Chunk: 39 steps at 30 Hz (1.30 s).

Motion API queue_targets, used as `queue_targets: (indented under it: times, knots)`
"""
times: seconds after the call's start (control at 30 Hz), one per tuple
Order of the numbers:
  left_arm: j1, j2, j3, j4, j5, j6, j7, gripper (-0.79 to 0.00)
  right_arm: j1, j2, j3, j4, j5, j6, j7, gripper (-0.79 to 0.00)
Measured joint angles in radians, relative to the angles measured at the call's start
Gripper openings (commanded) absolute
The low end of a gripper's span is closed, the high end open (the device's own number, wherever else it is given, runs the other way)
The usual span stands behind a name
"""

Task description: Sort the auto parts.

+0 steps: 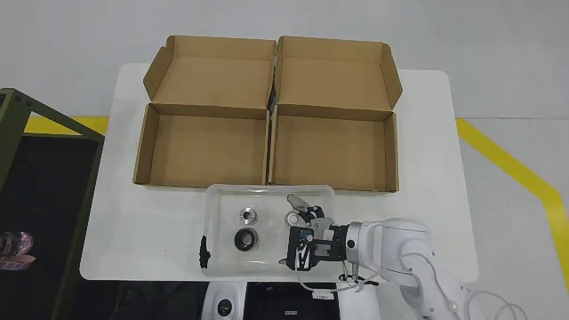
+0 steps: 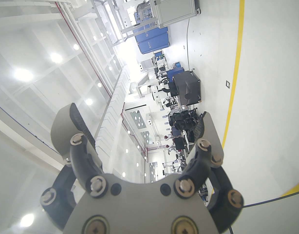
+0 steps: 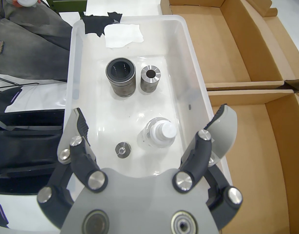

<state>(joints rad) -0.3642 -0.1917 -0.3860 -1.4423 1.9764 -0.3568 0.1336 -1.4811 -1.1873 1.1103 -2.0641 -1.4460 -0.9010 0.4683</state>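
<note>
Jaws spread, the right gripper [image 3: 151, 111] hangs over the clear bin [image 3: 193, 57]; the small steel bushing [image 3: 123, 150] looks dense, slick: pinch its sides.

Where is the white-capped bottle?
In the right wrist view the bottle stands in the clear bin, beside the smallest metal part, near the open right gripper.

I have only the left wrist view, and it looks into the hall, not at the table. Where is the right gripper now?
Observer: The right gripper hangs open above the clear bin.
Operator: What is in this bin?
Observer: Four things: a large bearing sleeve, a smaller steel cylinder, a small metal piece and a white-capped bottle.
Operator: And beyond the bin?
Observer: One open cardboard box and a second cardboard box, side by side.
</note>
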Motion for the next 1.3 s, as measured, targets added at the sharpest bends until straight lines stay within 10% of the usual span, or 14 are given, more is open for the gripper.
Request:
queue_targets:
  times: [0.23,0.67,1.0,1.3]
  knots:
    - [0.0,0.0,0.0,0.0,0.0,0.0,0.0,0.0,0.019,0.004,-0.009,0.041,0.018,0.023,0.021,-0.006]
    - [0.0,0.0,0.0,0.0,0.0,0.0,0.0,0.0,0.064,0.013,-0.023,0.087,0.021,0.059,0.078,-0.274]
    - [0.0,0.0,0.0,0.0,0.0,0.0,0.0,0.0,0.089,0.017,-0.047,0.101,0.003,0.09,0.086,-0.779]
    - [0.0,0.0,0.0,0.0,0.0,0.0,0.0,0.0,0.091,0.024,-0.029,0.077,0.111,0.058,0.021,-0.785]
